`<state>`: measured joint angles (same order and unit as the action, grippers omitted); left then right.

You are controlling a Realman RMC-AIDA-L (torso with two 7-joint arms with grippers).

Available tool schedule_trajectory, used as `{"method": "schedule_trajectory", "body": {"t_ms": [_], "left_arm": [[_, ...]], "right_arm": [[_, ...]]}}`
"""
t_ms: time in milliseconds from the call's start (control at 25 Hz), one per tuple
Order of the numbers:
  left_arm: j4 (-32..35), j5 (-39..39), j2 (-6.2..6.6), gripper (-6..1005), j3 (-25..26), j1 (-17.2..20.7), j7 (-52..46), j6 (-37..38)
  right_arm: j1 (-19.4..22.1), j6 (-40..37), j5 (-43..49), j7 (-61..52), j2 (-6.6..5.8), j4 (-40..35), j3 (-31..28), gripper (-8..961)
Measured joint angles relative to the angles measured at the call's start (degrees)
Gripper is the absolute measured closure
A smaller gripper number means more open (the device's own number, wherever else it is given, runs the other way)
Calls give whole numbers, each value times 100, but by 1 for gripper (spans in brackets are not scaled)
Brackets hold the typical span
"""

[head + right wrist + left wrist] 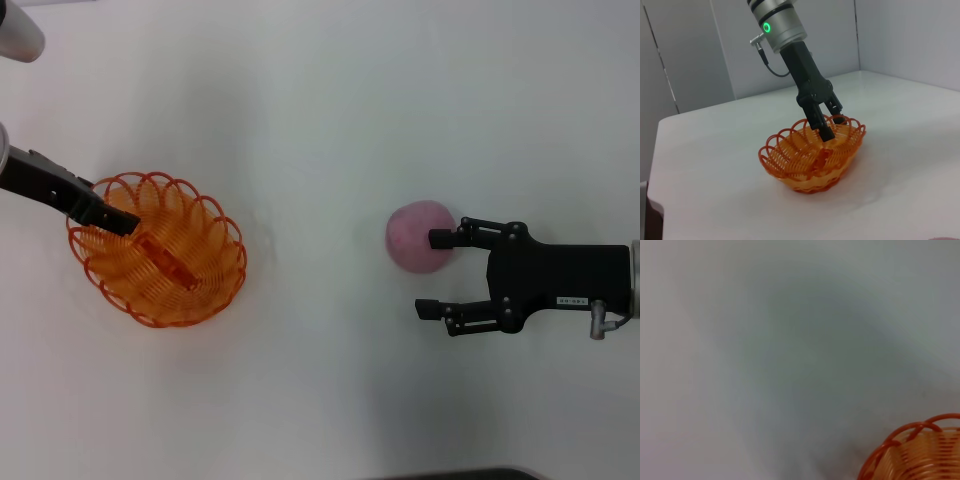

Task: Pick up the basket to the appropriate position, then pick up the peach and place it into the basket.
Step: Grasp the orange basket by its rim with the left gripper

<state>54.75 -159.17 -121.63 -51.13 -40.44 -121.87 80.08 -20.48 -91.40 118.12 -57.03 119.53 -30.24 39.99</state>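
The orange openwork basket [160, 262] sits on the white table at the left. My left gripper [118, 222] comes in from the left and is open astride its left rim. The right wrist view shows that gripper [832, 125] with one finger inside the basket [805, 165] and one outside the rim. In the left wrist view only a piece of the basket's rim [920, 450] shows. The pink peach [415, 238] lies on the table at the right. My right gripper [435, 273] is open beside it; the farther finger overlaps the peach's edge and the nearer finger is clear of it.
The white table [320, 120] stretches between basket and peach with nothing on it. Grey wall panels [700, 45] stand behind the table's far edge in the right wrist view. A dark strip [470, 474] marks the table's near edge.
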Motion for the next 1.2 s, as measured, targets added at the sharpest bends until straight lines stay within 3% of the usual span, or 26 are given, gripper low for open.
{"method": "schedule_trajectory", "body": {"t_ms": [240, 480, 600, 800, 1200], "left_arm": [[1, -8, -1, 160, -86, -5, -43, 99], [31, -9, -2, 325, -208, -16, -145, 131], [31, -9, -10, 551, -213, -16, -147, 115], [35, -9, -11, 765, -213, -16, -155, 118], [55, -9, -9, 848, -212, -17, -215, 150]], "right_arm": [[0, 1, 0, 8, 0, 0, 0, 23], [0, 8, 0, 7, 0, 0, 0, 23], [0, 9, 0, 7, 0, 0, 0, 23], [0, 9, 0, 10, 0, 0, 0, 23], [0, 37, 0, 23, 0, 0, 0, 23]]}}
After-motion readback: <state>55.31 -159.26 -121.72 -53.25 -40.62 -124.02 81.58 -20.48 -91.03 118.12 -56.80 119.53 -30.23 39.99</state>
